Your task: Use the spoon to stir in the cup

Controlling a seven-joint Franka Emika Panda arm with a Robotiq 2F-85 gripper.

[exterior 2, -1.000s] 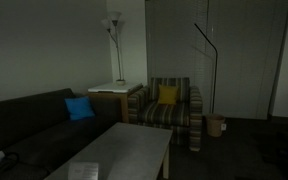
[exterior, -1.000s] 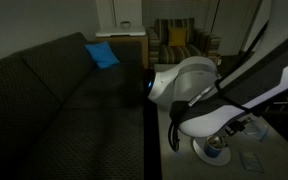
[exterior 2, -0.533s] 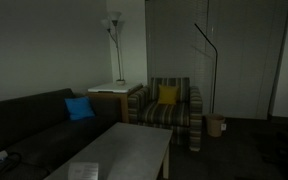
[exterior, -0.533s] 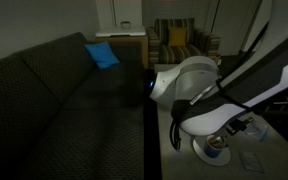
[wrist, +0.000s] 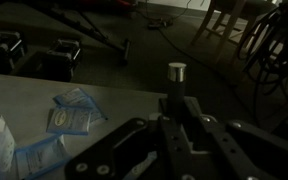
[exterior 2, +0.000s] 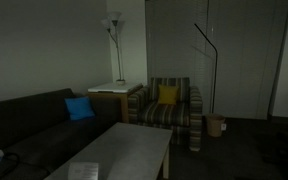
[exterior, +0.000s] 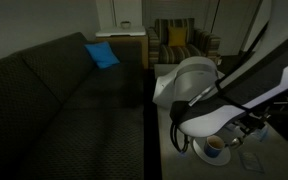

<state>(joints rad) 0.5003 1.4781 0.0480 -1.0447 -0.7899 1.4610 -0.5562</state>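
Now, your gripper (wrist: 174,118): the jaws are drawn tight on a thin upright stem with a shiny metal end, which I judge to be the spoon (wrist: 176,72). Its bowl shows just right of the cup in an exterior view.
Where the cup (exterior: 215,147) is: it is small and blue with a brownish inside, and stands on the saucer (exterior: 196,150) under the white forearm in an exterior view. It is absent from the wrist view, so from there you cannot tell whether the spoon's tip is in it.
Step in hand: the spoon is out of the cup, held beside it.
How to do it well: make small, slow circles from the wrist, with the stem near upright and clear of the cup's wall. The cup looks light and would likely slide or tip on the saucer if the spoon drags its rim. Don't loosen the clamp, because a thin handle can swivel in the grip.
Your check: judge depth from the exterior view, since the wrist camera looks past the cup.
The table (wrist: 24,95): a pale, flat top lies to the gripper's left in the wrist view, with its edge just beside the gripper. Pale blue packets (wrist: 69,112) lie on it, apart from the gripper.
Beyond the gripper: a dark floor with cables (wrist: 104,42) and chair legs (wrist: 224,22).
The room: it is dim, with a dark sofa (exterior 2: 34,115) carrying a blue cushion (exterior 2: 80,108), a floor lamp (exterior 2: 113,30), and a striped armchair (exterior 2: 171,110) with a yellow cushion (exterior 2: 167,96).
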